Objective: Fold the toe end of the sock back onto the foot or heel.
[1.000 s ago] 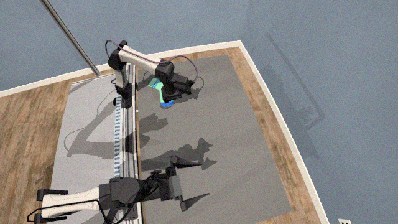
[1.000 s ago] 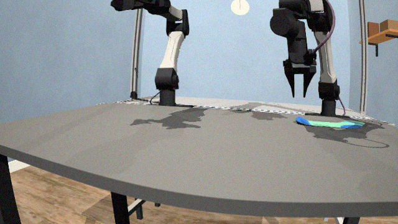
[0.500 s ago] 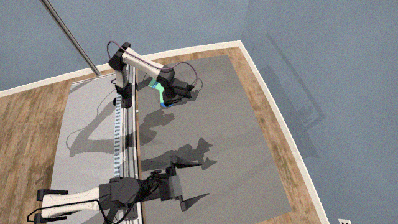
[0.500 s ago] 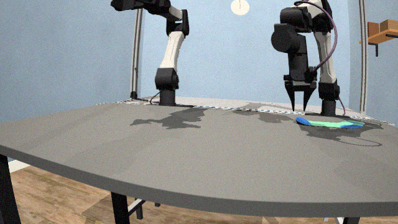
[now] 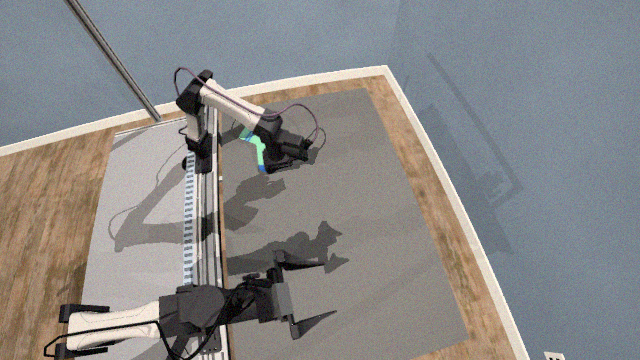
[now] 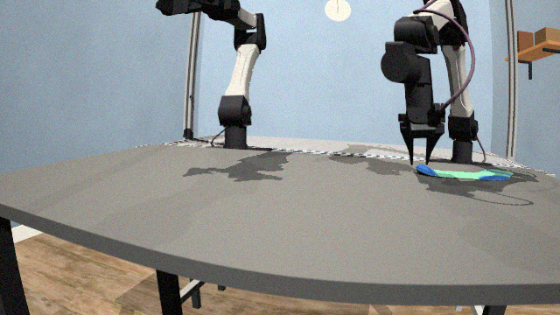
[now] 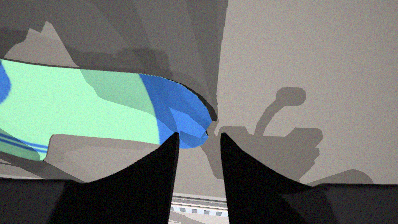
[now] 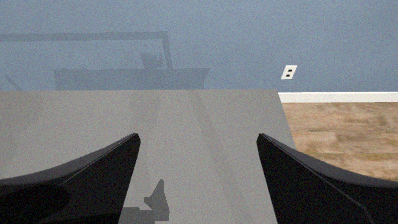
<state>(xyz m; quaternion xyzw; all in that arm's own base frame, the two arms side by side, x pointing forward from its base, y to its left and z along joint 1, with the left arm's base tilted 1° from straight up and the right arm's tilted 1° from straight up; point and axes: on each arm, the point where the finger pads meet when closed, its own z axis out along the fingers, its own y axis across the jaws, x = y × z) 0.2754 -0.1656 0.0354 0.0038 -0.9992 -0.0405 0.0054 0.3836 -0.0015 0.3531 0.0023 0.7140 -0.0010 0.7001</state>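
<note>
A mint-green fabric sock with blue patches lies spread out on the grey, flat-topped desk, near the base of the left arm. Its blue toe end is unfolded, pointing away from the foot, and in the exterior view it looks slightly raised. A blue heel patch shows farther along the sock, and thin blue stripes run across the green near the leg.

The black left gripper points down at the toe end, its fingers narrowly parted with nothing held between them. In the left wrist view, one fingertip overlaps the lower edge of the blue toe and the other stands just beyond its tip; whether either touches the fabric, I cannot tell.

The black right gripper is wide open and holds nothing. It is raised above the desk, well apart from the sock. Past its fingers, the right wrist view shows the desk's far edge, a blue wall with a white outlet, and the brown wooden floor.
</note>
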